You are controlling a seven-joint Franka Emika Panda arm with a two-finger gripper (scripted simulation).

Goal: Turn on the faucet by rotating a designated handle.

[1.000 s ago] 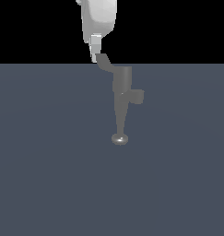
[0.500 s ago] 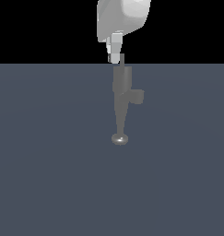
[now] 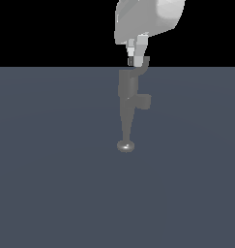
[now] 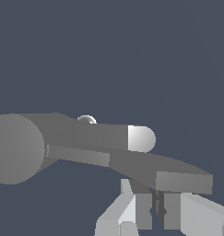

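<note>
Swung across since a second ago: handle (image 3: pixel 143 64) gone from leaning toward the exterior view's left to leaning toward its right, gripper (image 3: pixel 136 61) carried rightward with it at upper centre of the frame, near the line where black backdrop meets grey floor (image 3: pixel 51 184).

Faucet (image 3: pixel 127 92) upright just below centre top of the exterior frame, spout running down to a rounded knob (image 3: pixel 125 146) near mid-frame, stubby side cylinder (image 3: pixel 144 101) sticking out to the exterior view's right.

Placed beside the lever rather than around it, judging by the wrist view: handle (image 4: pixel 173 177) lying across just above the fingers (image 4: pixel 143 209), so likely a sideways push sweeping it round the body, no grip needed for that.

Fingers drawn nearly together, only a thin dark slit between the pads; nothing clamped there. Closed on nothing, then, outer side apparently touching the lever near its tip.
</note>
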